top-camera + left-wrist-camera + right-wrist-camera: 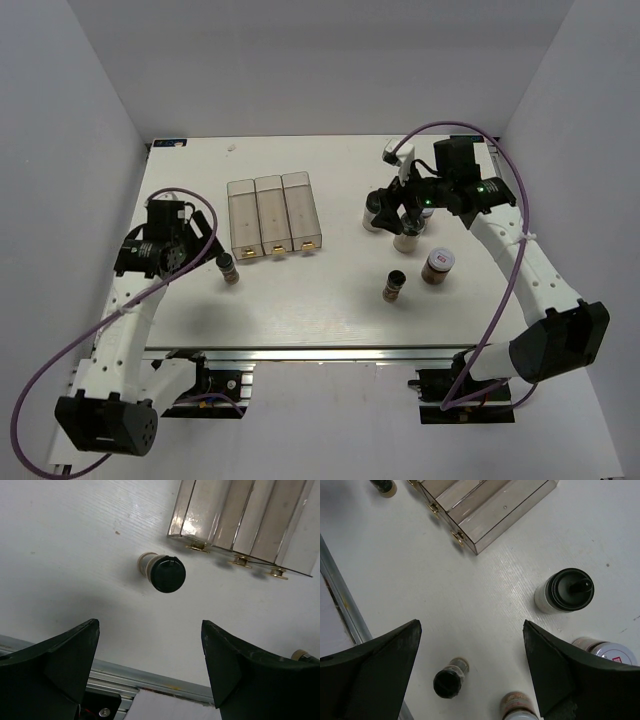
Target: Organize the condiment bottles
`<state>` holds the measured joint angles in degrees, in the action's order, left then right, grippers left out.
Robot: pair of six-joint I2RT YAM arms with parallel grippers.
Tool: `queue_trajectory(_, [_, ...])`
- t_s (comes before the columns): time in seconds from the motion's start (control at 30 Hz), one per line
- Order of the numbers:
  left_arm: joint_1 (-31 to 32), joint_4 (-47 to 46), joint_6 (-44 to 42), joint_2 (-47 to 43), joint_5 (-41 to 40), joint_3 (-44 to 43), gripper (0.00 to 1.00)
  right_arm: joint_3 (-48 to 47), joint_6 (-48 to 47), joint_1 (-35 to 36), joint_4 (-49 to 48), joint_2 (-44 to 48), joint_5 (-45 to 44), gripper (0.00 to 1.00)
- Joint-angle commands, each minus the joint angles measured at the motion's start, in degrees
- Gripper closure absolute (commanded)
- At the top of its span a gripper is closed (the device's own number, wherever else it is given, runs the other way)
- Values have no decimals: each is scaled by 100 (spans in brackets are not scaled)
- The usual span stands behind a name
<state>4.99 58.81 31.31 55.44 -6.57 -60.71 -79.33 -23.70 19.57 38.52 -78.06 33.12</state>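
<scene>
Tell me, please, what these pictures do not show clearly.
Top view: the right gripper partly covers the clustered bottles.
Right wrist view: that gripper cuts off the white-lidded jar.
Left wrist view: the left gripper nearly hides the edge bottle.

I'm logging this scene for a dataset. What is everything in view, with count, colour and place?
bottle by the rack: one, black cap, brown contents, in front of the rack's left end
lone bottle: one, black cap, brown contents, right half of the table
brown jar: one, right of the lone bottle
white-filled bottles: two, black caps, right of centre
white-lidded jar: one, beside the white-filled bottles
rack: one, clear, three compartments, left of centre
table: one, white
left gripper: black, open, near the bottle by the rack
right gripper: black, open, above the right-hand group
</scene>
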Motion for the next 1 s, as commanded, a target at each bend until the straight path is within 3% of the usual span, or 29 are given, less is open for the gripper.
queue_trajectory(0.0, [-25, -615, -133, 229, 322, 182, 8, -311, 156, 29, -29, -86, -69, 13])
queue_trajectory(0.37, [-7, -1380, -661, 1135, 560, 490, 8, -311, 112, 47, -99, -139, -183, 11])
queue_trajectory(0.97, [810, -1205, -626, 1891, -345, 428, 16, -425, 112, 38, -99, -271, -324, 11])
